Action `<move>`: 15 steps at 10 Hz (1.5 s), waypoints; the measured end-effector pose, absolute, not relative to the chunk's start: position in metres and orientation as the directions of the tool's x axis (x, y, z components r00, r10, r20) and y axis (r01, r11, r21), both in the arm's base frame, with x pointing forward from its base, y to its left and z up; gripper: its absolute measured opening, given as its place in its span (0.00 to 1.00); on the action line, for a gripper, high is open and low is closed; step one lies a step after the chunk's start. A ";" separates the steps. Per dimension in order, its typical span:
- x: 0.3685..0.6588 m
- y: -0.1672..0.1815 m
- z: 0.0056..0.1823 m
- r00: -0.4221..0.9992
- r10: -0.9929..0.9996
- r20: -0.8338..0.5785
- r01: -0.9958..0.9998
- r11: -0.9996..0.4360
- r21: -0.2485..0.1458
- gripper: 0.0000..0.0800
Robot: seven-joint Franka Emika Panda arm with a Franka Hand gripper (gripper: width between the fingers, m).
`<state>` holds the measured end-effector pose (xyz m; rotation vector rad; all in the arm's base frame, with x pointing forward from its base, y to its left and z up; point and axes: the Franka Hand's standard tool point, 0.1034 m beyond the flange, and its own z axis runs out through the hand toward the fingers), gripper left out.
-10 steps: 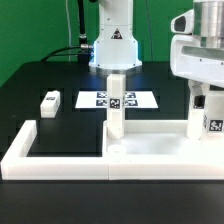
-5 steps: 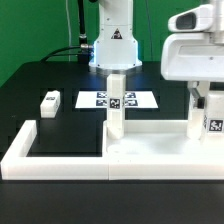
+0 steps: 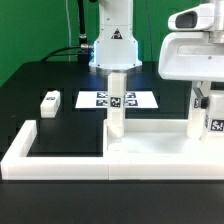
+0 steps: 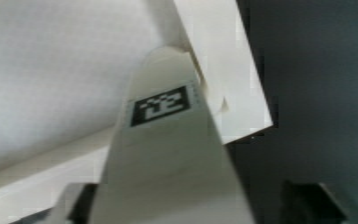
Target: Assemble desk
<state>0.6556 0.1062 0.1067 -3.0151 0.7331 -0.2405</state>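
**Second leg at the tabletop's far corner, grip unconfirmed**

Your end effector sat low at the exterior view's right, straddling a small square white plastic leg with a black-and-white tag. That leg stood upright on the right corner of the wide flat white plastic tabletop with a raised rim. In the wrist view the dark fingers flanked the leg on both sides. You could not tell whether they pinched it or stood slightly off.

The tabletop lay on the black work desk, tucked inside the long white U-shaped border frame. Another white tagged leg stood upright at the tabletop's other far corner. A third white leg lay loose on the black desk, well apart from the rest, beside the marker board.

Risks, as a judgement:
- A loose grip would let the fingers slip round the leg instead of turning it.
- A tilted leg could cross its seat and jam.
- Side force could push the tabletop off the frame corner.
- Opening too early could topple the leg.

View differences: only the exterior view showed the other legs, the frame and the overall layout. Only the wrist view showed both fingers, the leg's tag close up, and the leg foot meeting the tabletop rim.
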 end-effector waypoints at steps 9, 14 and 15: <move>0.655 0.077 0.106 0.729 -0.669 0.144 -0.670 -0.741 -0.054 0.47; 0.662 0.023 0.177 0.748 -0.648 0.142 -0.638 -0.762 -0.112 0.80; 0.663 0.010 0.183 0.743 -0.652 0.150 -0.642 -0.758 -0.115 0.81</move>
